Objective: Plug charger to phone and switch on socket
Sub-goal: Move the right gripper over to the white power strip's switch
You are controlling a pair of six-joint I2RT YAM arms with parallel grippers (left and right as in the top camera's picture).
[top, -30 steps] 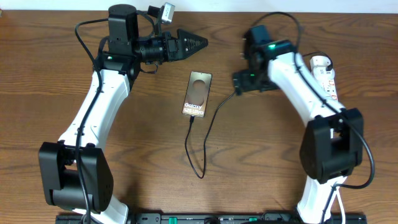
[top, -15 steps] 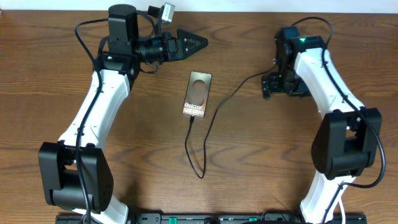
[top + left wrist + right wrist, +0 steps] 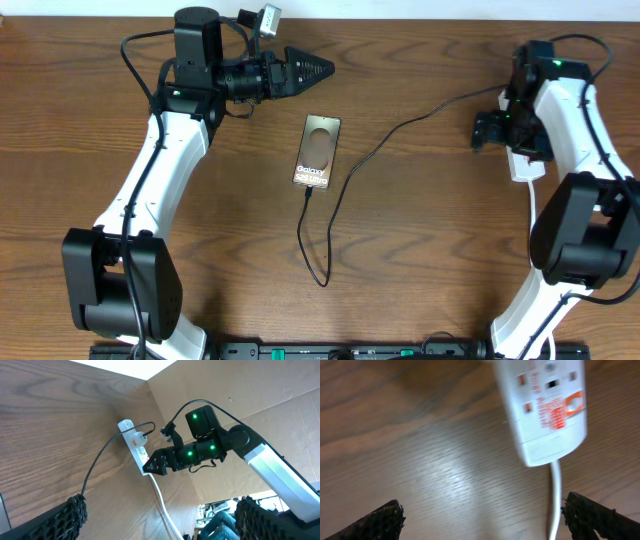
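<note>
White socket (image 3: 545,407) lies just ahead of my right gripper (image 3: 482,517), jaws spread wide. My left gripper (image 3: 322,69) hangs near the phone (image 3: 318,152), jaws spread too.

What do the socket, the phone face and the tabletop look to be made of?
The socket: apparently moulded white plastic, smooth, slightly glossy, red printed markings. The phone face: probably glass, given its reflective brownish sheen. The table: wood or wood-look laminate; grain shows, with soft glare in the right wrist view, but I cannot tell which.
</note>
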